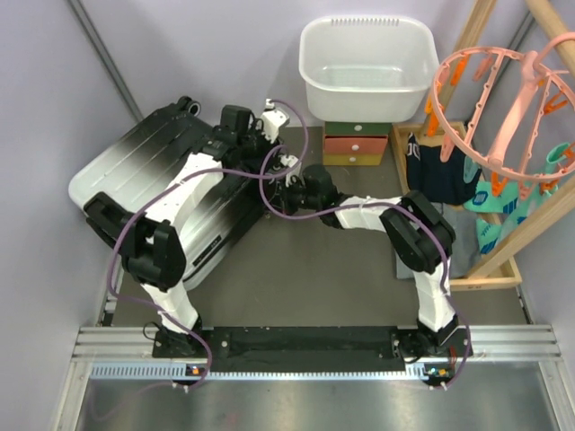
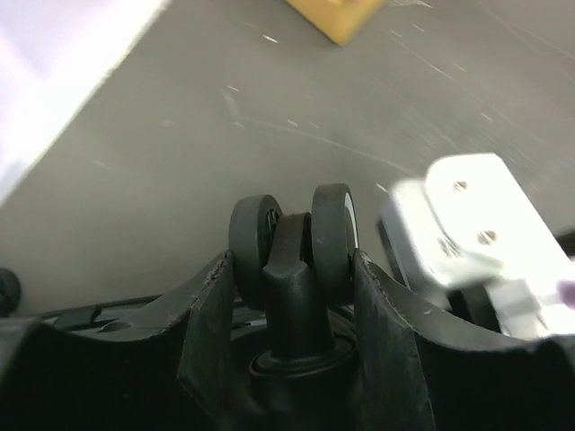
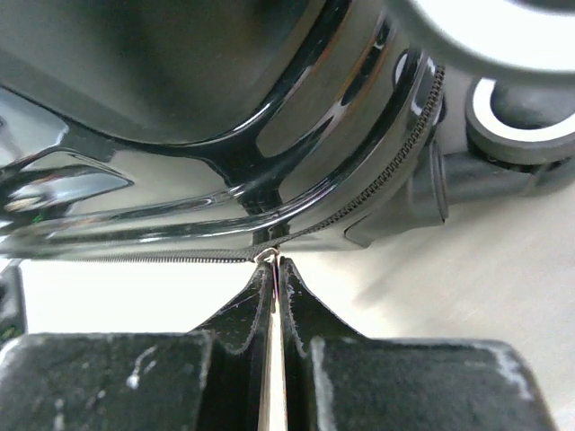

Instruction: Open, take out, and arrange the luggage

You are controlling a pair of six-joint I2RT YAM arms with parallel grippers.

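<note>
The luggage (image 1: 153,171) lies flat at the left of the floor, its ribbed shell fading from black to white. My left gripper (image 1: 260,126) is at its far right corner, shut on a black double wheel (image 2: 295,242), one finger on each side. My right gripper (image 1: 289,184) is at the suitcase's right edge, shut on the thin zipper pull (image 3: 272,262) of the zipper line (image 3: 377,184) that runs along the glossy black shell (image 3: 225,108). The inside of the suitcase is hidden.
A white plastic basket (image 1: 367,67) sits on a small green-and-orange drawer box (image 1: 356,144) at the back. A wooden rack (image 1: 503,224) with dark clothes and an orange peg hanger (image 1: 503,99) stands at the right. Walls close in on the left and at the back.
</note>
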